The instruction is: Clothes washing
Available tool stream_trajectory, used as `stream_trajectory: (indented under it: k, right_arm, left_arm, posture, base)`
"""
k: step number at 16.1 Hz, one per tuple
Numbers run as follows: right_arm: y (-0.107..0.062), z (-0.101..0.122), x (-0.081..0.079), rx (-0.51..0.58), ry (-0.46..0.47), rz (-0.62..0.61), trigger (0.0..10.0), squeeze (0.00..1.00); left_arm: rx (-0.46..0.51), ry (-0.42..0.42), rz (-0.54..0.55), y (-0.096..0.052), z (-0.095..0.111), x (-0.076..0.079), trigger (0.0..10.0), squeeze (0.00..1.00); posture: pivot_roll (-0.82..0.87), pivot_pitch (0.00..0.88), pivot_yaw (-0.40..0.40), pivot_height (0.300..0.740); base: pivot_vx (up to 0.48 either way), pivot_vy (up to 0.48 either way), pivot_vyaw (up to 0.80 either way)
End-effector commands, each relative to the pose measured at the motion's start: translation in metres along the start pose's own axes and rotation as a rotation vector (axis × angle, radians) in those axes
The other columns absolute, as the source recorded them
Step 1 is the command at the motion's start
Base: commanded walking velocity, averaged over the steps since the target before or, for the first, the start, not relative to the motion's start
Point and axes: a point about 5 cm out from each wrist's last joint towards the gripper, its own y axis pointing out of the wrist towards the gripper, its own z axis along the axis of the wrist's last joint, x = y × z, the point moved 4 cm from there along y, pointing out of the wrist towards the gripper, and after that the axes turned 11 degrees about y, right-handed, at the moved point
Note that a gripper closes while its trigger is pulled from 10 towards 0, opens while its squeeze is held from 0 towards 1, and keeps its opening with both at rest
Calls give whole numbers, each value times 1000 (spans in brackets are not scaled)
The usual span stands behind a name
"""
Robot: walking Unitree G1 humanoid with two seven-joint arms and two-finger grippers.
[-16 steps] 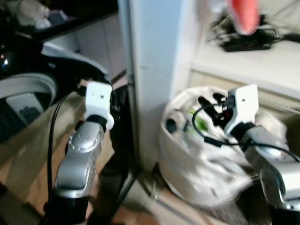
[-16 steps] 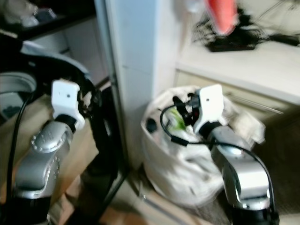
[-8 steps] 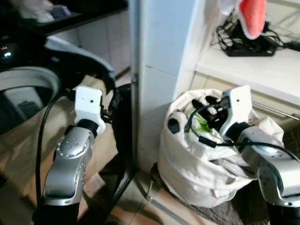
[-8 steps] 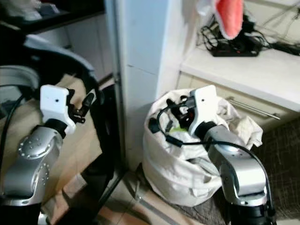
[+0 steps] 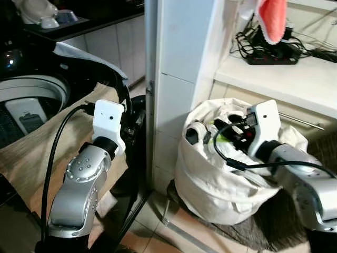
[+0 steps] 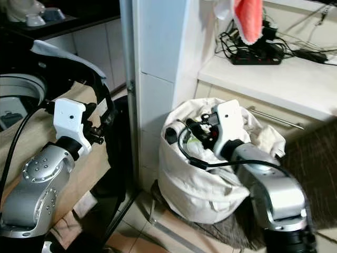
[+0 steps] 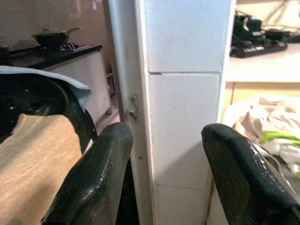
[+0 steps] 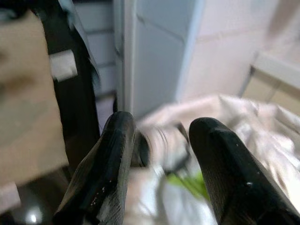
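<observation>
Right gripper (image 8: pixel 159 154) held just above the mouth of the white laundry bag (image 5: pixel 221 179), fingers (image 8: pixel 220 173) spread apart with nothing between them. Bag sitting on a brown-covered seat against the white pillar (image 5: pixel 176 79), below the counter (image 5: pixel 284 79); standing upright, mouth facing up and toward the robot, too rounded to give a clear long axis. Crumpled white clothes (image 6: pixel 263 137) inside, with a bit of green cloth (image 8: pixel 190 183) showing directly beyond the fingertips, slightly below them and not touched.

Left gripper (image 7: pixel 164 178) raised in front of the pillar, fingers (image 7: pixel 93 178) wide apart and empty, pillar edge seen through the gap. Washing machine (image 5: pixel 26 100) at far left with its lid up, tan cloth (image 5: pixel 58 137) draped beside it. Red-and-white cloth (image 5: pixel 273 18) hanging above the counter, near a power strip (image 5: pixel 276 55).
</observation>
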Motion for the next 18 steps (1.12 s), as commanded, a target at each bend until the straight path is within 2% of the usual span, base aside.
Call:
stream_trajectory:
  k: [1,2,5,7,9,10,13,14,16,17,18]
  right_arm:
    - [0,-3,13,-48,-1,-37,10000,0]
    - [-1,-2,23,-64,10,-53,10000,1000]
    - [1,7,42,-92,-30,-60,10000,1000]
    - [6,23,33,1,-27,-54,10000,1000]
    - [9,23,26,44,-4,-71,10000,1000]
    - [8,17,21,75,20,-105,10000,0]
    - [-6,11,22,160,25,-224,10000,0]
    - [-10,5,19,149,47,-231,10000,0]
    - [-12,-2,16,126,17,-231,10000,0]
    - [-12,-4,16,125,25,-239,10000,0]
    - [-13,-3,17,134,37,-247,10000,0]
  left_arm:
    - [-13,8,-49,0,-1,8,10000,0]
    - [-22,8,-80,0,-2,12,10000,0]
    - [-14,8,-130,2,1,18,10000,0]
    - [-20,-12,-74,4,1,13,10000,0]
    - [-38,-9,-49,3,-4,13,10000,0]
    - [-51,-12,-27,1,-8,13,10000,0]
    - [-29,-9,85,1,-10,-1,10000,0]
    - [-41,-19,87,1,-12,-1,10000,0]
    - [-37,-36,89,1,-12,0,10000,0]
    - [-42,-80,94,1,-13,1,10000,0]
    - [-38,-70,116,0,-12,-3,10000,0]
  posture:
    - [27,0,-33,740]
    - [27,0,-33,740]
    - [20,0,-26,740]
    - [29,0,-35,740]
    - [36,0,-40,740]
    - [36,0,-40,740]
    - [32,0,-47,740]
    - [31,0,-47,740]
    - [24,0,-42,740]
    - [20,0,-43,740]
    - [20,0,-43,740]
  base:
    - [0,0,0]
    - [0,0,0]
    - [0,0,0]
    - [0,0,0]
    - [0,0,0]
    - [0,0,0]
    - [0,0,0]
    - [0,0,0]
    - [0,0,0]
    - [0,0,0]
    - [0,0,0]
